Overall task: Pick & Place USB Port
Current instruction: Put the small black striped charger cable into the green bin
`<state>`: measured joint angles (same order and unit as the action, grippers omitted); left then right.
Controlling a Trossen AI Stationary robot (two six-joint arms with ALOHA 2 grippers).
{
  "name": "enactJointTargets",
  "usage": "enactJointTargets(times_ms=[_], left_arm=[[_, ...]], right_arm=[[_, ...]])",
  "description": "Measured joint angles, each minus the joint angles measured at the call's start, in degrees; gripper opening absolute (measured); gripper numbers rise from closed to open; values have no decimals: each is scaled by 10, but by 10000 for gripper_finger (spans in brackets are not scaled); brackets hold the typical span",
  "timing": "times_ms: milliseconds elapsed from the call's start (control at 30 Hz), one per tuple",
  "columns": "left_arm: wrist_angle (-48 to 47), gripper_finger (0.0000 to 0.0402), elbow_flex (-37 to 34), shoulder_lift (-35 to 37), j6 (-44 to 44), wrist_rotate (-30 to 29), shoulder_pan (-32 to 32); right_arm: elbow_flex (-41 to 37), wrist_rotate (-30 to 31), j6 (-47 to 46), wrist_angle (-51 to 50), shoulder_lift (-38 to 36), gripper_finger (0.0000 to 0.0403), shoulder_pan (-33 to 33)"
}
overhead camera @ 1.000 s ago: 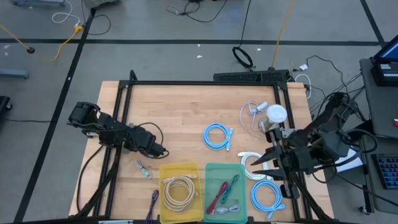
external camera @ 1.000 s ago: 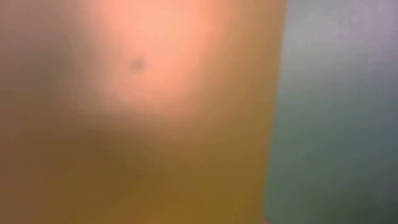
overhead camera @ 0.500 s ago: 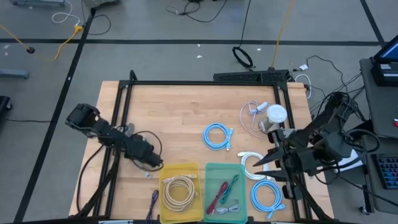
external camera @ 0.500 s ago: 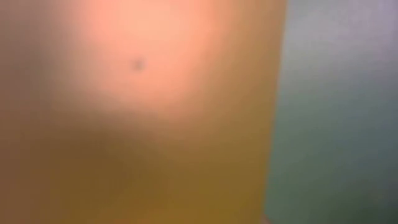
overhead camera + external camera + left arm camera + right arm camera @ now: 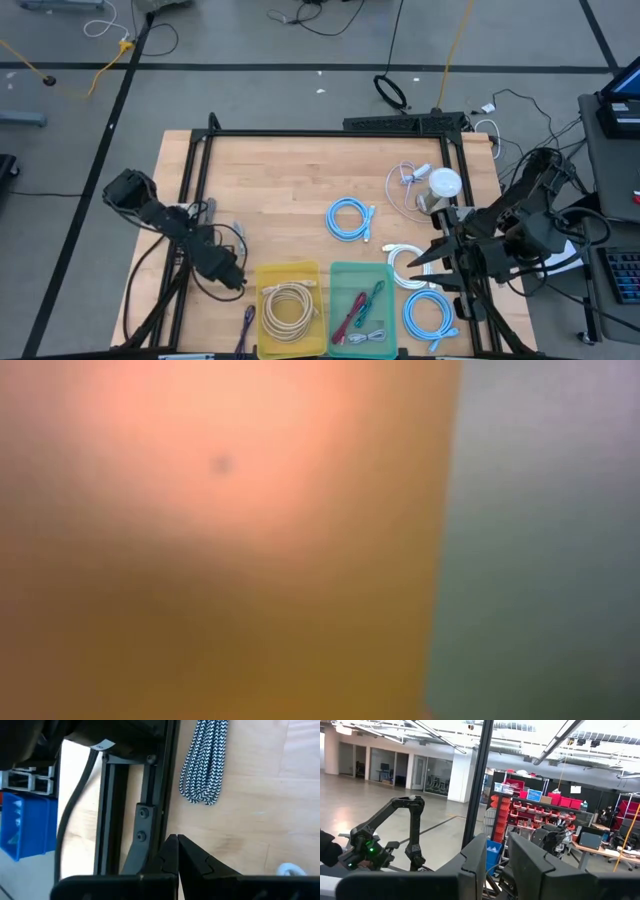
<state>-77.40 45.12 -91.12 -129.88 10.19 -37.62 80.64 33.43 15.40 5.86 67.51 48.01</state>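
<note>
At desk's near-left edge, left end effector point(image 5: 236, 283) hangs low beside yellow bin point(image 5: 291, 309), fingers pinched fully together, nothing visibly between them. USB connector not discernible with any certainty in overhead view; where it lies relative to that end effector unclear. Right end effector point(image 5: 421, 263) waits over white cable coil point(image 5: 403, 266), fingers slightly parted, empty. Judging by this, pick unconfirmed, placement still ahead.

High view looks straight down on the table point(image 5: 300, 170); low view seems blocked, left wrist view close, right one looks out across the lab.
</note>
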Motion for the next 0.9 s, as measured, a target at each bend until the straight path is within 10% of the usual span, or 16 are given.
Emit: enactJointTargets(times_ms=[900], left_arm=[[144,0,-118,1,5,-129,62]], right_arm=[[0,58,-1,0,-1,73,-1]])
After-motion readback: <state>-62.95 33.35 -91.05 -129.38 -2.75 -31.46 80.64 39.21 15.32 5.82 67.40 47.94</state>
